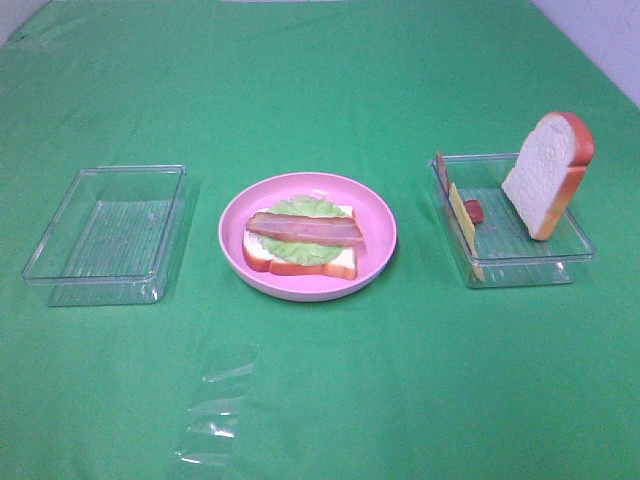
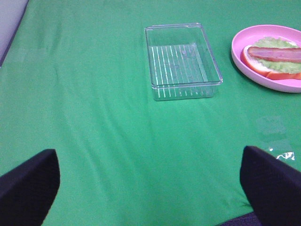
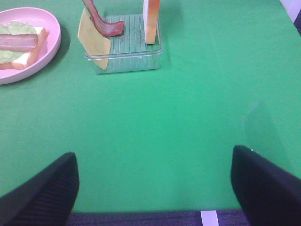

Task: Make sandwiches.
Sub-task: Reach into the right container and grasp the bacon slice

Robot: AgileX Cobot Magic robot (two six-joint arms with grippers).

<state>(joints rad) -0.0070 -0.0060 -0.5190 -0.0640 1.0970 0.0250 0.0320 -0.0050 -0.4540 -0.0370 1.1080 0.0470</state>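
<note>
A pink plate (image 1: 382, 232) sits at the table's middle. On it lies a white bread slice (image 1: 343, 260) with a frilly lettuce leaf (image 1: 300, 207) and a bacon strip (image 1: 305, 229) on top. The second bread slice (image 1: 545, 170) leans upright in the right clear tray (image 1: 565, 250), beside a yellow cheese slice (image 1: 463, 225) leaning on the tray's wall and another bacon strip (image 1: 473, 210). My left gripper (image 2: 149, 157) is open and empty over bare cloth, short of the left tray (image 2: 183, 56). My right gripper (image 3: 154, 157) is open and empty, short of the right tray (image 3: 127, 61). Neither gripper shows in the high view.
The left clear tray (image 1: 110, 235) holds nothing. A shiny patch of clear film (image 1: 215, 420) lies on the green cloth near the front, left of centre. A pale wall edge (image 1: 600, 40) shows at the back right.
</note>
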